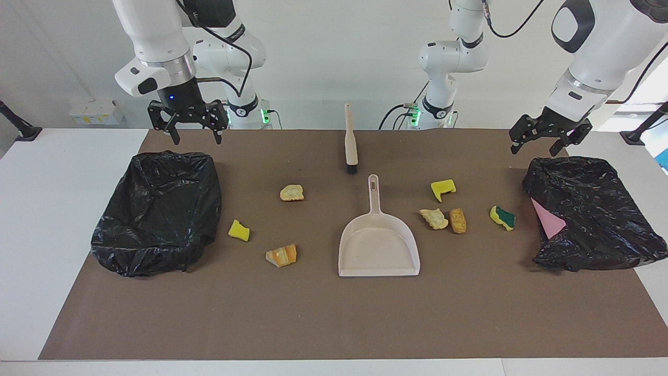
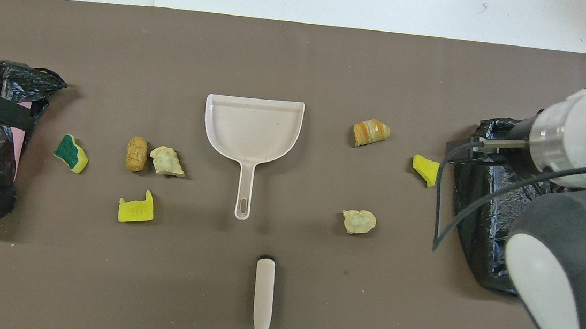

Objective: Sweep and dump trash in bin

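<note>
Dustpan (image 1: 378, 245) is light and stiff: grasp its handle. Both left gripper (image 1: 540, 140) and right gripper (image 1: 190, 125) hang spread, empty.

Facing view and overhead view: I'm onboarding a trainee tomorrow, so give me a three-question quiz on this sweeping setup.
1. True or false: the brush lies inside the dustpan.
2. The green-backed sponge bit lies nearest to: A) the bin at the left arm's end; B) the brush; C) the bin at the right arm's end.
3. What do the left tool and the right tool hold?
Key: 1 false; 2 A; 3 nothing, both are open.
</note>
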You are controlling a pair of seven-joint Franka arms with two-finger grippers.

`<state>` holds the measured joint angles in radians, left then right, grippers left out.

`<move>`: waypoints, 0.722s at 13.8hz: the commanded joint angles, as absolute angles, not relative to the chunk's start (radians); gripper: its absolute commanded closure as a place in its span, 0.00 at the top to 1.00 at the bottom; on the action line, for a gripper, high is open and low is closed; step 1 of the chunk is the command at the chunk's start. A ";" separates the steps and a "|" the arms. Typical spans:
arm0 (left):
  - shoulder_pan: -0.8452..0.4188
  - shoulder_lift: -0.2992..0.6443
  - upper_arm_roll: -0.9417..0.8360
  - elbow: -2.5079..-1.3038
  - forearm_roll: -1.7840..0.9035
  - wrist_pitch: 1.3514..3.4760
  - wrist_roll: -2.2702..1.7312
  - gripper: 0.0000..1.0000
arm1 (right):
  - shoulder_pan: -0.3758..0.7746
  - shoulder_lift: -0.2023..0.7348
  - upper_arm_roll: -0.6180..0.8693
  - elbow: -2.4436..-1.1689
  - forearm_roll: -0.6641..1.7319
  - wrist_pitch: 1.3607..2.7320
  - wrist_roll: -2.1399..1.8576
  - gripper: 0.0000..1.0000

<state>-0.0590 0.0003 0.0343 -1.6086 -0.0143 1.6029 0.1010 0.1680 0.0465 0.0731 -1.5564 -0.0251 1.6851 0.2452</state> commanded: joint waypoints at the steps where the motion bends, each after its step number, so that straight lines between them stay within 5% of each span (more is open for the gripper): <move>1: -0.077 -0.029 0.020 -1.620 -0.002 1.554 0.095 1.00 | 0.233 0.176 0.074 -1.408 -0.023 1.684 0.352 1.00; 6: -0.179 -0.216 0.018 -1.921 -0.044 1.699 0.080 1.00 | 0.366 0.360 0.075 -1.232 -0.025 1.692 0.550 1.00; 10: -0.286 -0.371 0.018 -2.201 -0.048 1.825 0.046 1.00 | 0.471 0.442 0.075 -1.227 -0.031 1.773 0.633 1.00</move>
<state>-0.2220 -0.2510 0.0034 -2.0176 -0.0393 1.7389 0.0677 0.4445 0.3863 0.0753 -1.2724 -0.0257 1.7491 0.5983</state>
